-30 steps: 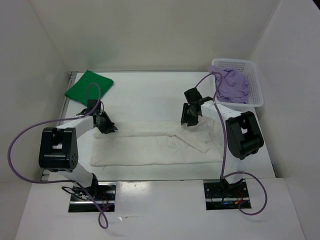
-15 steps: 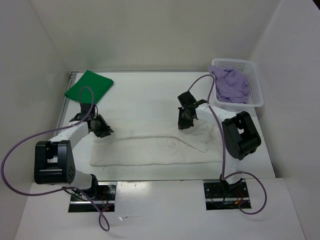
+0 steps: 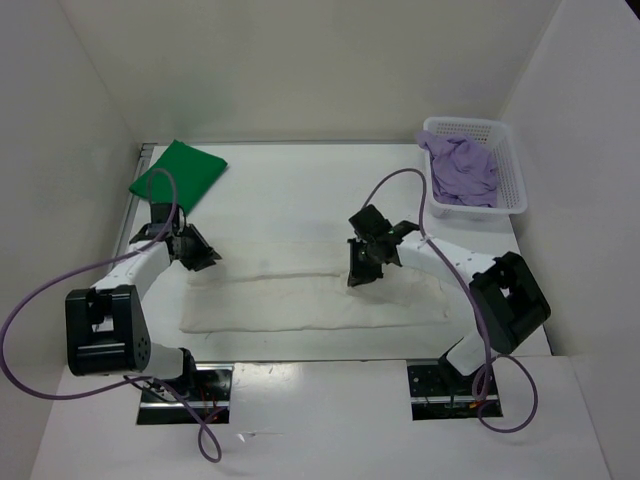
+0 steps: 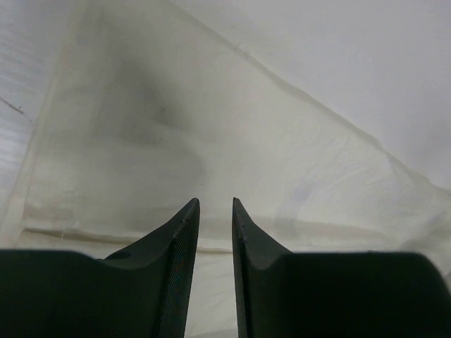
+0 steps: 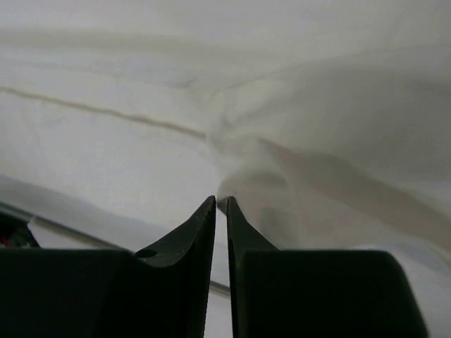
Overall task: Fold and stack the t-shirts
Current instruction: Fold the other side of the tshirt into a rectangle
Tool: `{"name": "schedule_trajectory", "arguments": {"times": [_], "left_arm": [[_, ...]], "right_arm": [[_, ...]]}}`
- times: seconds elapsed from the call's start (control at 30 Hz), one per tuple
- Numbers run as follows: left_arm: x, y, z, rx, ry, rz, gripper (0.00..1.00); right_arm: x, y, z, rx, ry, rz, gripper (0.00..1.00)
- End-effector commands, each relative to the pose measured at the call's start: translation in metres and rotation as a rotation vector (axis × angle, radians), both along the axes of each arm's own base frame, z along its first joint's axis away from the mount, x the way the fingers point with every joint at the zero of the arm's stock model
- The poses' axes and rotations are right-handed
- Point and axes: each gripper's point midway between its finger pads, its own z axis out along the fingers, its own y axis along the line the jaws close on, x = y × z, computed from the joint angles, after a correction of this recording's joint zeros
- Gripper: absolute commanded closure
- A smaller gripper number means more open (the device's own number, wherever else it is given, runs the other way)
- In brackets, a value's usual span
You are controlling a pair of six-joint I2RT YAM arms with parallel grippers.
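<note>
Right gripper (image 5: 220,201) is nearly closed, pinching a pucker of the white t-shirt (image 3: 310,300) near its middle, probably so you can pull that part over for the fold. Left gripper (image 4: 215,204) sits narrow at the shirt's far-left corner; can't tell if it has cloth. Shirt lies as a long strip near the bases. You've got three shirts: this white one, one green t-shirt (image 3: 178,172) folded far left, and one purple t-shirt (image 3: 462,168) heaped in the single basket (image 3: 515,180).
</note>
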Motion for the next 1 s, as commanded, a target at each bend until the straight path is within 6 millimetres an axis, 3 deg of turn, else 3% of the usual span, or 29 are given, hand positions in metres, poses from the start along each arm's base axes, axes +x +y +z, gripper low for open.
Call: {"name": "schedule_trajectory", "arguments": {"times": [0.0,0.1,0.13,0.23,0.3,0.33,0.4,0.47,0.53,0.67,0.8,0.93,0.97], "left_arm": [[0.03,-0.003,0.028,-0.02,-0.103,-0.035,0.67],[0.047,-0.001,0.047,-0.013,-0.148,-0.036,0.67],[0.049,0.0,0.052,-0.006,-0.156,-0.044,0.67],[0.056,-0.001,0.066,-0.013,-0.185,-0.053,0.67],[0.058,-0.007,0.07,-0.05,-0.197,-0.052,0.67],[0.061,-0.006,0.072,-0.048,-0.211,-0.052,0.67],[0.061,-0.015,0.07,-0.062,-0.214,-0.06,0.67],[0.053,-0.027,0.058,-0.068,-0.192,-0.09,0.67],[0.051,-0.029,0.048,-0.06,-0.172,-0.093,0.67],[0.039,-0.03,0.018,-0.071,-0.109,-0.083,0.67],[0.032,-0.029,-0.008,-0.071,-0.047,-0.066,0.67],[0.032,-0.008,-0.034,-0.091,0.017,0.022,0.67],[0.032,0.001,-0.038,-0.093,0.029,0.05,0.67]], "right_arm": [[-0.038,0.023,0.012,0.067,0.067,0.064,0.84],[-0.054,0.034,0.031,0.108,0.08,0.101,0.81],[-0.049,0.039,0.051,0.137,0.043,0.104,0.79],[-0.04,0.035,0.076,0.123,0.004,0.121,0.61],[-0.029,0.026,0.078,0.101,-0.022,0.1,0.6],[-0.021,0.022,0.074,0.093,-0.043,0.079,0.6],[-0.008,0.01,0.056,0.065,-0.046,0.027,0.7],[-0.007,0.009,0.026,0.032,-0.009,0.012,0.82],[-0.003,0.008,0.013,0.025,-0.014,-0.026,0.89],[-0.006,0.006,-0.009,0.036,0.005,-0.097,0.91],[-0.028,-0.002,-0.035,0.03,0.083,-0.134,0.91],[-0.043,0.004,-0.037,0.056,0.11,-0.118,0.9],[-0.049,0.006,-0.038,0.059,0.127,-0.112,0.84]]}}
